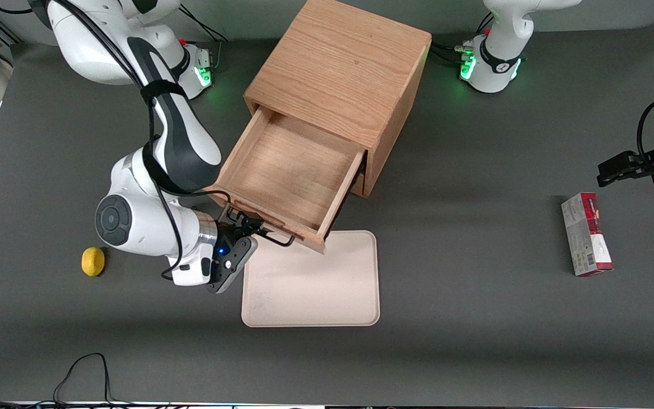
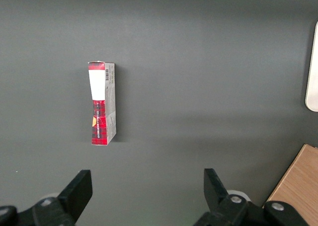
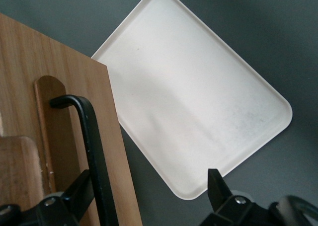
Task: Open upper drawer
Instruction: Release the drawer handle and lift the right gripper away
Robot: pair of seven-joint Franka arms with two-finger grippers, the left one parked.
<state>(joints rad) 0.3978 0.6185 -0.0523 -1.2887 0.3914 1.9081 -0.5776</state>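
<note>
The oak cabinet stands at the middle of the table. Its upper drawer is pulled far out toward the front camera, and its light-wood inside holds nothing. A thin black bar handle runs along the drawer front. My right gripper is open at the handle's end toward the working arm. The bar passes between the fingers, close against one fingertip, while the other fingertip stands well apart over the tray's corner.
A cream tray lies flat just nearer the front camera than the open drawer, its edge partly under the drawer front. A yellow lemon sits toward the working arm's end. A red-and-white box lies toward the parked arm's end.
</note>
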